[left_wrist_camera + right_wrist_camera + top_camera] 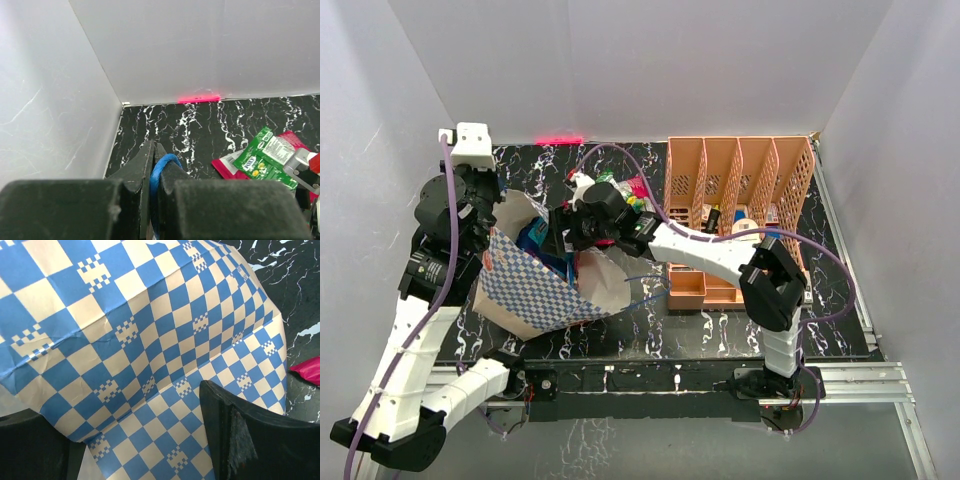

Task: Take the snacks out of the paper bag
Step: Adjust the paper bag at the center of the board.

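The paper bag [535, 292] lies tilted at the left of the table, with its checkered band toward the front. My left gripper [485, 222] is shut on the bag's blue cord handle [161, 169] and holds that side up. My right gripper [572, 228] is open at the bag's mouth. In the right wrist view its fingers [235, 432] stand apart, with the checkered paper [150, 330] between them. A blue snack [534, 236] shows inside the bag. A green packet [265, 157] and a red packet [229, 165] lie on the table behind the bag.
The peach slotted organizer [740, 180] with small bottles and boxes stands at the back right, close to my right arm. White walls enclose the table on three sides. A pink packet edge [307, 371] shows beside the bag.
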